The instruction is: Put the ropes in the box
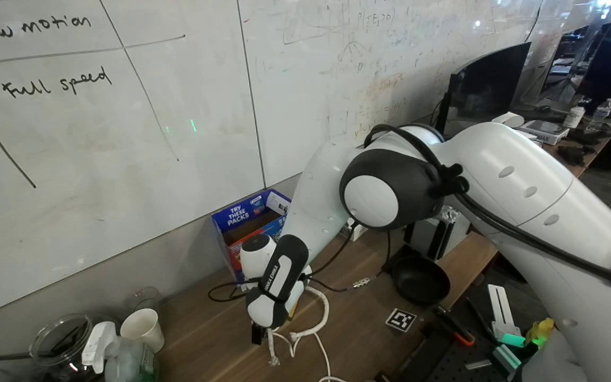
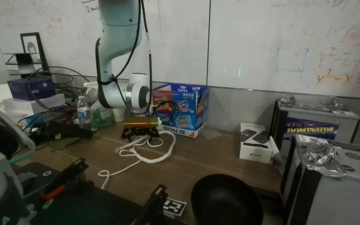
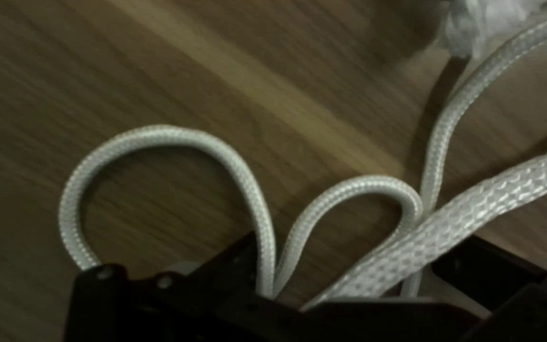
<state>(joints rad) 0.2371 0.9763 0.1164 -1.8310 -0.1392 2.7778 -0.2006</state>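
Observation:
White ropes [image 2: 152, 161] lie in loose loops on the wooden table in both exterior views. Down over them reaches my gripper [image 2: 142, 139], its black fingers spread apart. In the wrist view, a thick braided rope [image 3: 411, 251] and thinner cord loops run between the parted fingers and partly vanish behind the gripper's dark body; nothing is gripped. Behind the ropes, against the whiteboard wall, stands the blue box [image 2: 180, 109] with red and white print. Its top is open in an exterior view, where the arm covers part of its front [image 1: 240, 215].
A black pan [image 2: 227, 200] and a printed marker tag [image 1: 401, 320] sit toward the front. To one side are a small white box [image 2: 255, 143] and grey devices [image 2: 330, 184]. A paper cup [image 1: 143, 329], a spray bottle [image 1: 125, 361] and a water bottle [image 2: 84, 114] stand opposite.

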